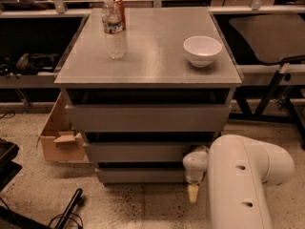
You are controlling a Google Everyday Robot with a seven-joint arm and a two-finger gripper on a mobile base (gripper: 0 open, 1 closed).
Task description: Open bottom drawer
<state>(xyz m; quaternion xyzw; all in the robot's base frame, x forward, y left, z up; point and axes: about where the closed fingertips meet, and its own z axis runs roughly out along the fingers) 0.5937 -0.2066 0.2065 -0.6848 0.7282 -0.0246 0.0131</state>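
Observation:
The grey cabinet has three handle-less drawers. The bottom drawer is the narrowest front, lowest down, close to the floor. Above it are the mid-sized drawer and the widest top drawer. My gripper hangs at the right end of the bottom drawer's front, just below its lower edge, at the end of my white arm. One tan fingertip points down at the floor.
A water bottle with a red can behind it and a white bowl stand on the cabinet top. A cardboard box lies left of the cabinet. A black cable and stand lie at the lower left.

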